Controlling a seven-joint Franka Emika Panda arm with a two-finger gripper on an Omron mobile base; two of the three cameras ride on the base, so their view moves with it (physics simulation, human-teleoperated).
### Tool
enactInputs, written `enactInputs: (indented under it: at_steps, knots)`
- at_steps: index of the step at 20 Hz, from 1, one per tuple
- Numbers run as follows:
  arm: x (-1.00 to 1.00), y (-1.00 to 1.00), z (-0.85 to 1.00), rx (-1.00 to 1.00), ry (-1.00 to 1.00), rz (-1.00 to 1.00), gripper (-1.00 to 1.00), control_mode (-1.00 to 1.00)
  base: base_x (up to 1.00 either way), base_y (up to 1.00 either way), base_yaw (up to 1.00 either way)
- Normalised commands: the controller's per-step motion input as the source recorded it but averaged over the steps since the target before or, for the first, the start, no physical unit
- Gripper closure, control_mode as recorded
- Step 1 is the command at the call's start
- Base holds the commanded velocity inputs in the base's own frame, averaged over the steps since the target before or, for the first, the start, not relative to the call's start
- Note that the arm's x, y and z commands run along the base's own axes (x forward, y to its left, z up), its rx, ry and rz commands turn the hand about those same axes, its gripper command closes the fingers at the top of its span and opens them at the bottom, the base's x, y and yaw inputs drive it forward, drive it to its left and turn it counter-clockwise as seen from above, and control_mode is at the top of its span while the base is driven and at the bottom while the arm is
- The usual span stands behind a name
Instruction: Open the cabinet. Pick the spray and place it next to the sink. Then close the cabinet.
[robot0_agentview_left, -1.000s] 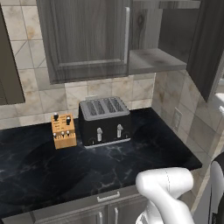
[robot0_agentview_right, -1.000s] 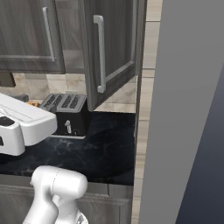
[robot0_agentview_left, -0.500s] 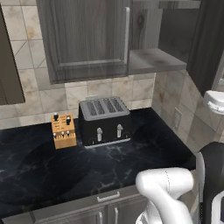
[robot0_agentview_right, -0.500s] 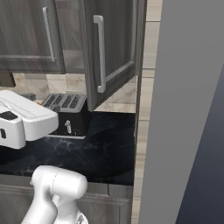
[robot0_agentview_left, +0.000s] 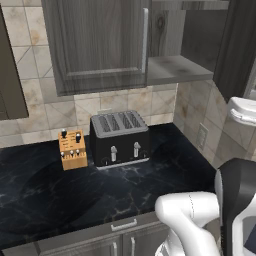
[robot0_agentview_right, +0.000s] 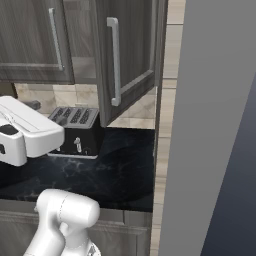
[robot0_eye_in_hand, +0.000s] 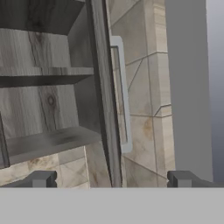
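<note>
Cabinet (robot0_eye_in_hand: 48, 87) stood open; the gripper (robot0_eye_in_hand: 111, 179) faced its door edge (robot0_eye_in_hand: 107, 109) (fingers spread wide, grasping nothing).

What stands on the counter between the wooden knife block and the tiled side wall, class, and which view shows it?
A black four-slot toaster stands there, right of the knife block, with bare black counter beyond it up to the wall, as the left base view shows.

Flat even rendered light, no glare or blur, all sharp edge to edge; soft shadow under the cabinet (robot0_agentview_left: 100, 45) onto the tile backsplash (robot0_agentview_left: 30, 107) at 9 o'clock, dim cabinet interior, black counter (robot0_agentview_left: 60, 185) with faint sheen.
</note>
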Motion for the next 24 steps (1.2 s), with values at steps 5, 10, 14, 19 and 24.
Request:
enactInputs:
  at_steps: [5, 10, 14, 19, 24]
  knots:
    - [0.12, -0.07, -0.33, 0.00, -0.13, 0.00, -1.00, -1.00, 0.00, 0.00, 0.00]
    - [0.28, -0.24, -0.18, 0.00, -0.03, 0.00, -1.00, -1.00, 0.00, 0.00, 0.00]
    - [0.33, -0.12, 0.00, 0.00, 0.00, 0.00, -1.00, -1.00, 0.00, 0.00, 0.00]
    - [0.36, -0.05, 0.00, 0.00, 0.00, 0.00, -1.00, -1.00, 0.00, 0.00, 0.00]
    - [0.06, -0.32, 0.00, 0.00, 0.00, 0.00, -1.00, -1.00, 0.00, 0.00, 0.00]
